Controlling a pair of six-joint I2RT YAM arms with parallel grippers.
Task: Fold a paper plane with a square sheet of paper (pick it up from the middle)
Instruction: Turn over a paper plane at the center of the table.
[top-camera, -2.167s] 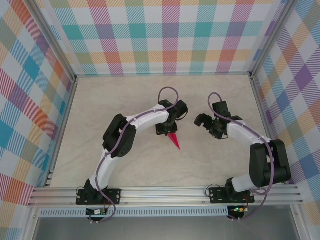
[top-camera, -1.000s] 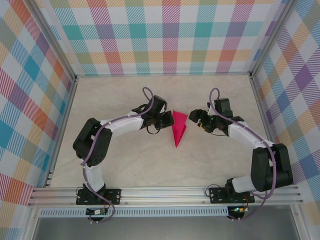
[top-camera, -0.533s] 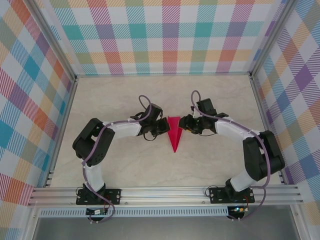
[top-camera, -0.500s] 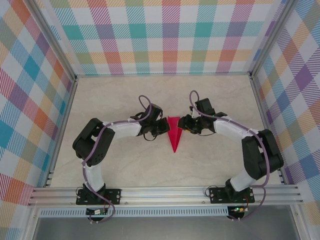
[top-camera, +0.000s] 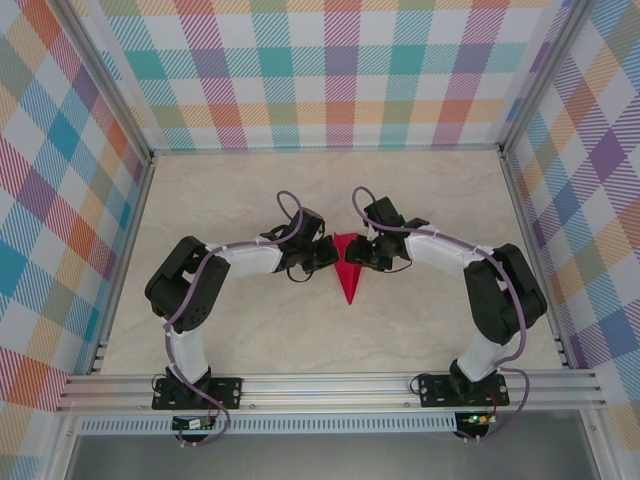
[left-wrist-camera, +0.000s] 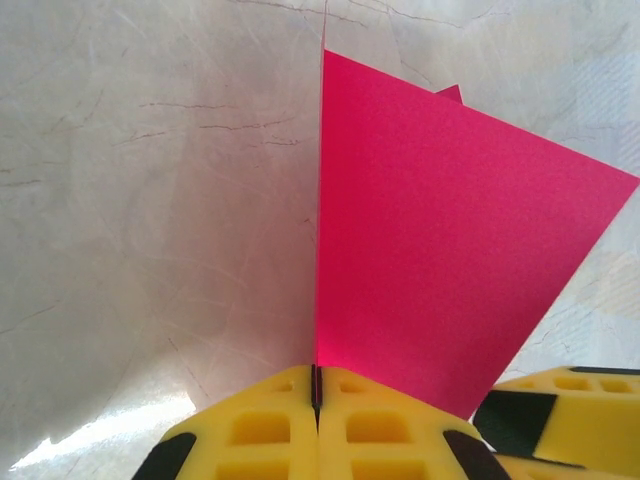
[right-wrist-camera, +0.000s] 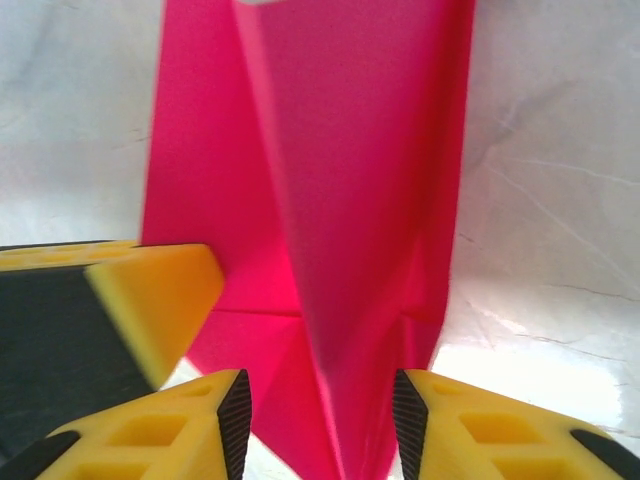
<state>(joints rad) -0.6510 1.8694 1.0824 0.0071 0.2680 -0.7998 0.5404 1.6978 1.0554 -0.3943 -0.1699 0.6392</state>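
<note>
The magenta paper plane (top-camera: 348, 275) is a narrow folded dart with its tip pointing toward the near edge of the table. My left gripper (top-camera: 327, 253) is shut on the plane's left edge; in the left wrist view the yellow jaws (left-wrist-camera: 317, 385) are pressed together on the thin edge of the sheet (left-wrist-camera: 440, 240). My right gripper (top-camera: 363, 252) comes in from the right. In the right wrist view its jaws (right-wrist-camera: 320, 410) stand apart, with the plane's raised centre fold (right-wrist-camera: 340, 230) between them. The left gripper's fingertip (right-wrist-camera: 130, 300) shows beside the paper.
The beige marble tabletop (top-camera: 250, 330) is walled by plaid panels (top-camera: 330, 70) at the back and on both sides. A metal rail (top-camera: 330, 385) runs along the near edge, where both arm bases are bolted.
The right arm has swung left to the plane and its jaws have narrowed around the fold. The left gripper has closed on the plane's left edge.
</note>
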